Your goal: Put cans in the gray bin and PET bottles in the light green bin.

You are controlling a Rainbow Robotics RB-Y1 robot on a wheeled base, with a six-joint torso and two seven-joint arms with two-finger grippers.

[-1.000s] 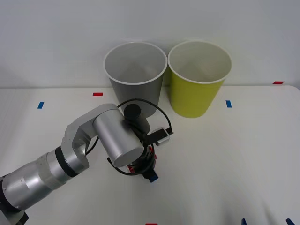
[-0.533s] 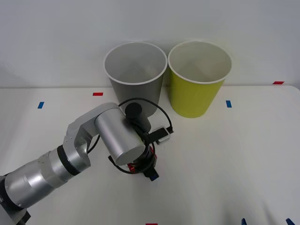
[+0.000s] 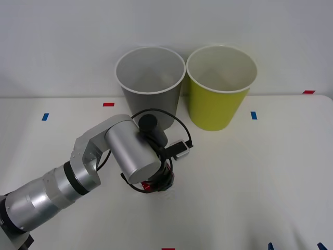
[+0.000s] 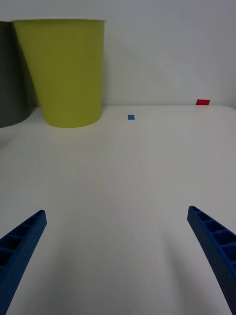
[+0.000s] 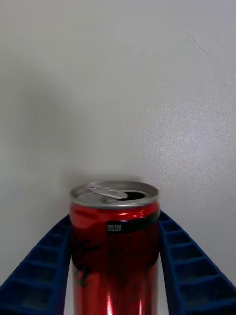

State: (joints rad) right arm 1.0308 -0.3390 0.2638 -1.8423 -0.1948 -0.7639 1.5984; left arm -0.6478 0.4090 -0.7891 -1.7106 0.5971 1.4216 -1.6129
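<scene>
The red can [image 5: 114, 256], with its silver top and opened tab showing, sits between the blue fingers of my left gripper [image 5: 115, 216], which is closing on its sides. From the front, my left wrist [image 3: 132, 153] covers the gripper, and just a sliver of the can [image 3: 147, 185] peeks out beneath it, in front of the gray bin [image 3: 156, 107]. The light green bin [image 3: 216, 107] stands right beside the gray one. My right gripper [image 4: 116, 211] is open and idle at the near right table edge, its tips [image 3: 295, 246] just visible. No PET bottle is in view.
Both bins stand at the back of the white table against the wall, the light green bin [image 4: 64, 74] and the edge of the gray bin [image 4: 10, 74] also in the right wrist view. Small red and blue tape marks [image 3: 253, 115] dot the tabletop.
The blue fingertip that stuck out below the left wrist has drawn out of sight behind it. The left arm has shifted only slightly; the right arm has not moved.
</scene>
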